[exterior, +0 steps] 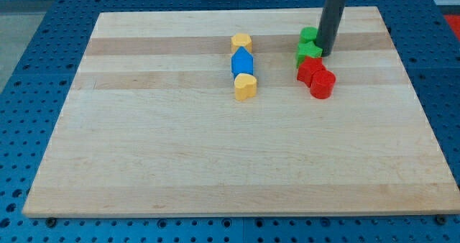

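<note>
My tip (327, 52) stands at the view's upper right, touching or almost touching the right side of a green star-shaped block (308, 53). Just above that block sits a second green block (309, 34), rounded, partly behind the rod. Below the green pair lie a red star-like block (310, 71) and a red cylinder (323, 84), pressed together. Further to the view's left a column of four blocks runs top to bottom: a yellow block (241, 41), a blue triangular block (243, 63), a blue cube and a yellow heart-shaped block (245, 87).
The blocks rest on a pale wooden board (215, 157), which lies on a blue perforated table (29, 92). The rod's dark shaft (331, 20) rises out of the view's top edge.
</note>
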`<state>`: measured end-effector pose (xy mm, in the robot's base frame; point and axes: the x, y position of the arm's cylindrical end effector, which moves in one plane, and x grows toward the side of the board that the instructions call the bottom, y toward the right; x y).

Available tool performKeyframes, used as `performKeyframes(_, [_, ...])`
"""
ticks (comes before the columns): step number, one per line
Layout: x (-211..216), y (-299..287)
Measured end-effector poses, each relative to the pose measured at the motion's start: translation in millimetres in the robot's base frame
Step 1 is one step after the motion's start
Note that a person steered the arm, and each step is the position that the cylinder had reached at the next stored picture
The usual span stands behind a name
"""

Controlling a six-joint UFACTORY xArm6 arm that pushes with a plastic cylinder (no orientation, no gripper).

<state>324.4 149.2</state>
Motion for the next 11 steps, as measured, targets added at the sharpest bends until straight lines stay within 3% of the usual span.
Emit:
performKeyframes(3, [1, -26])
performKeyframes(6, [35, -61])
performKeyframes(9, [51, -128])
performKeyframes(11, [34, -167])
